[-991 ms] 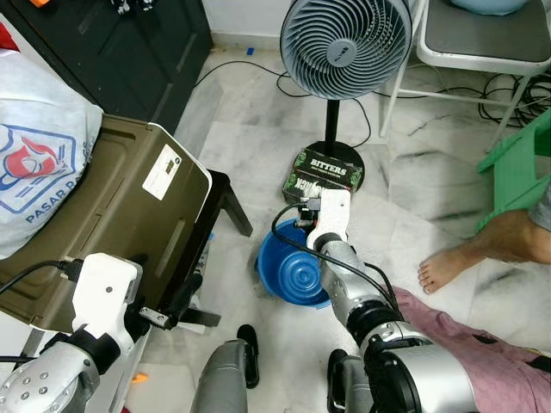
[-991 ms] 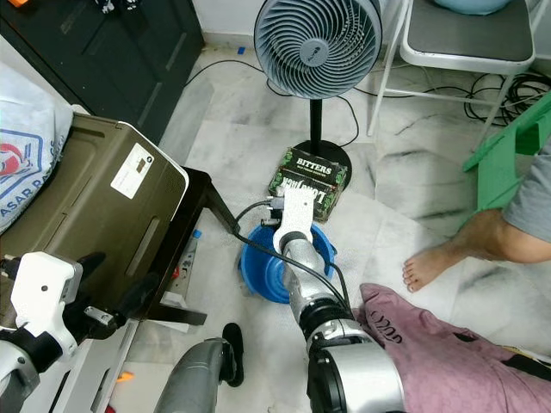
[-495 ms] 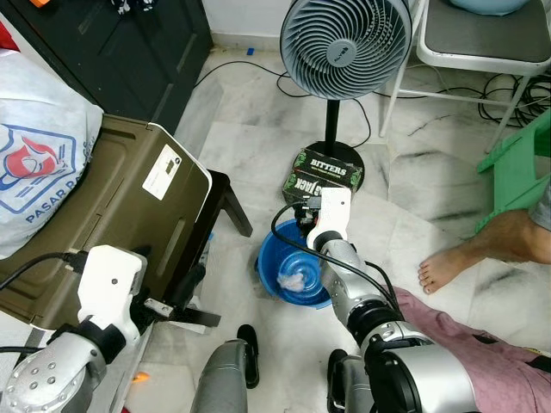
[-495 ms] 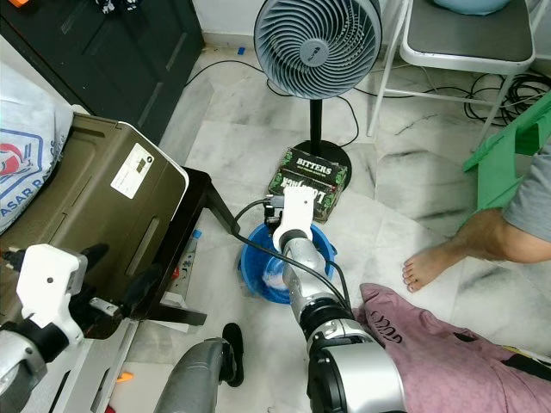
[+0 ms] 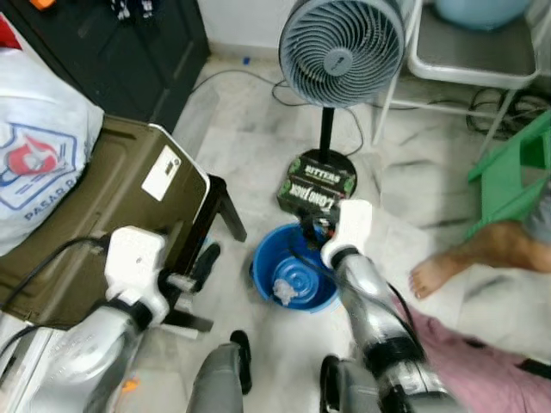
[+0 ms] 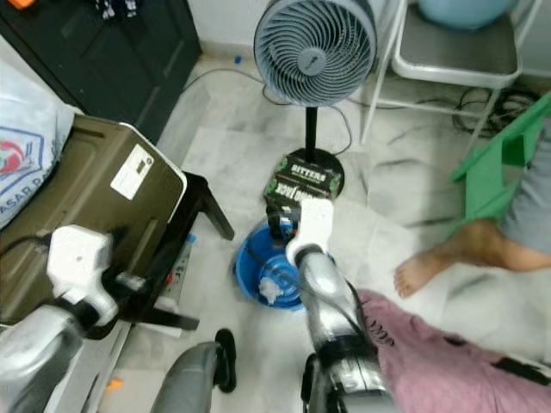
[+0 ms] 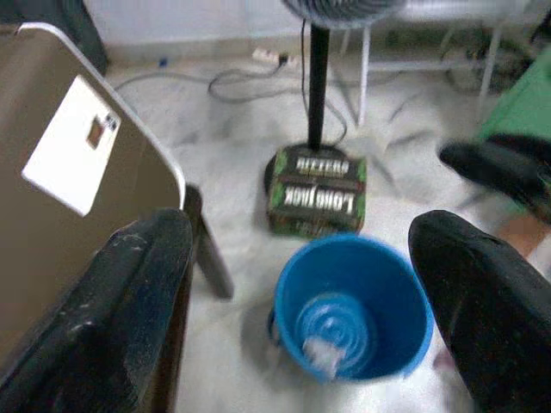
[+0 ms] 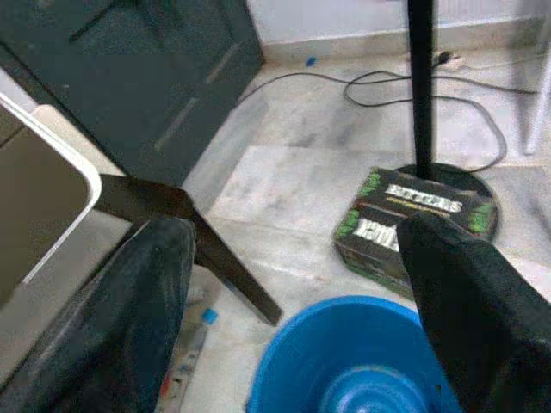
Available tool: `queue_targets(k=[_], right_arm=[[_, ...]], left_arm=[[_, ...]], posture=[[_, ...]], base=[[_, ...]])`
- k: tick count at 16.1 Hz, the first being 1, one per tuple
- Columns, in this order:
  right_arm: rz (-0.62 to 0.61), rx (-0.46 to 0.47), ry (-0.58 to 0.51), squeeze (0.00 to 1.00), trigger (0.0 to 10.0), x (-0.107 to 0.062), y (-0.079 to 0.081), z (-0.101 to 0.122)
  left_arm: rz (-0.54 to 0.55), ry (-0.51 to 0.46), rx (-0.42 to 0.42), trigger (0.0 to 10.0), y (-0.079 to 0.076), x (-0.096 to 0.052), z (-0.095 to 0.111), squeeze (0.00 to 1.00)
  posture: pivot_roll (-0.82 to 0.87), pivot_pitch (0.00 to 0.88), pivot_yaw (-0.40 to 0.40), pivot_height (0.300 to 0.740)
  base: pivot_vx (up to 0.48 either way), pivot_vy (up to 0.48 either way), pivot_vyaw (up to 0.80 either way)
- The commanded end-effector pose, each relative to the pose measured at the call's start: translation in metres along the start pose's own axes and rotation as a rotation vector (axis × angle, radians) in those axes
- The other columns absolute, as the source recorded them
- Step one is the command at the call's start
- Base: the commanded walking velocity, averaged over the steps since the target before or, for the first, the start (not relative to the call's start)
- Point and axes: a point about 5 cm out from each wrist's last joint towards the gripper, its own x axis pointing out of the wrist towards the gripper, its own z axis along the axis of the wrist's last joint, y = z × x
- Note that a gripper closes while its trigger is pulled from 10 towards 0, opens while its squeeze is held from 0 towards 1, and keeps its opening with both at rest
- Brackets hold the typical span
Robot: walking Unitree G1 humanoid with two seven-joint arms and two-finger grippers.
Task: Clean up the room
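Note:
A blue bucket (image 5: pixel 294 277) stands on the marble floor in front of me, with a crumpled white wad (image 5: pixel 284 291) lying in its bottom. My right gripper (image 8: pixel 301 258) hovers just over the bucket's far rim, open with nothing between its black fingers (image 8: pixel 151 284). My left gripper (image 7: pixel 301 258) is raised at the left, beside the olive case (image 5: pixel 112 206). It points toward the bucket (image 7: pixel 353 305) and is open and empty.
A standing fan (image 5: pixel 343 52) and a green Bitters box (image 5: pixel 317 185) sit just beyond the bucket. A person's bare foot (image 5: pixel 448 267), a pink cloth (image 5: pixel 482 361) and a green stool (image 5: pixel 508 172) are on the right. A white bag (image 5: pixel 34 146) lies on the case.
A white wad has landed in the bucket, which held none a second ago. My left arm has come forward toward the bucket. The camera has shifted slightly.

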Motion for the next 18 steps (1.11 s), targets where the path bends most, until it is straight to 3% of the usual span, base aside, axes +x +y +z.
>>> queue_targets(k=[1,4,6,8,10,11,12,15,18], right_arm=[[0.048,-0.022,-0.005,1.0,10.0,-0.005,0.004,0.005],[0.074,-0.039,-0.007,1.0,10.0,-0.02,-0.007,0.01],[0.074,-0.008,0.014,1.0,10.0,-0.05,-0.019,0.007],[0.044,-0.003,0.009,1.0,10.0,-0.056,-0.023,0.005],[-0.051,0.043,-0.002,1.0,10.0,-0.068,-0.024,0.008],[-0.069,0.043,0.01,0.95,10.0,-0.07,-0.024,0.006],[-0.101,0.024,0.024,0.0,10.0,-0.072,-0.026,0.002],[-0.173,-0.022,-0.002,0.0,10.0,-0.08,-0.038,0.005],[-0.219,-0.053,0.009,0.0,10.0,-0.097,-0.039,0.005]], left_arm=[[0.014,0.01,0.006,10.0,0.001,0.002,-0.005,0.0],[0.006,-0.021,-0.007,10.0,-0.003,0.015,-0.006,0.0],[0.014,-0.052,-0.014,10.0,-0.004,0.028,-0.009,0.0],[0.046,-0.056,0.011,10.0,-0.001,0.029,-0.013,0.0],[0.101,-0.045,-0.02,10.0,0.004,0.032,-0.027,0.0],[0.106,-0.047,-0.027,10.0,0.003,0.034,-0.031,0.0],[0.112,-0.048,-0.044,10.0,0.001,0.038,-0.037,0.0],[0.111,-0.078,-0.039,10.0,-0.002,0.046,-0.039,0.0],[0.139,-0.105,-0.032,10.0,0.003,0.042,-0.035,0.0]], posture=[[0.1,0.159,0.069,0.74],[0.05,0.102,0.059,0.74],[0.04,0.065,0.052,0.74],[0.04,0.034,0.037,0.74],[0.03,0.0,0.026,0.74],[0.02,0.0,0.019,0.74],[0.02,0.0,0.017,0.74],[0.0,0.0,0.028,0.74],[-0.01,0.0,0.03,0.74]], base=[[0.0,0.0,0.0],[0.0,0.0,0.0],[0.0,0.0,0.0],[0.0,0.0,0.0],[0.0,0.0,0.0],[0.0,0.0,0.0],[0.0,0.0,0.0],[0.0,0.0,0.0],[0.0,0.0,0.0]])
